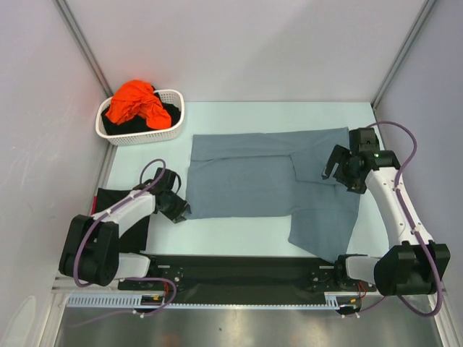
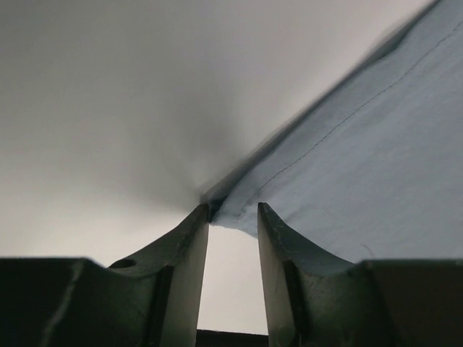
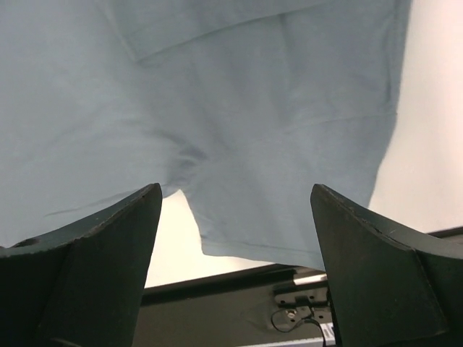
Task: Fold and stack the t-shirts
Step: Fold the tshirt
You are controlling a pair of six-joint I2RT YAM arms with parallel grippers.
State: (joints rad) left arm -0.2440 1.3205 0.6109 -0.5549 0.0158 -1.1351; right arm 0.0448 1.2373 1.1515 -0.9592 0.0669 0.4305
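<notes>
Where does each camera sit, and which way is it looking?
Top camera: sits above and behind the arms and looks down on the table. It shows both whole arms, with the left gripper and right gripper at the grey-blue t-shirt.
Left wrist camera: sits on the left wrist and looks steeply down from close above at the shirt's corner, past its own fingers.
Right wrist camera: sits on the right wrist and looks down on the shirt, between its own wide-apart fingers.
Shared: all three views see the grey-blue t-shirt.
</notes>
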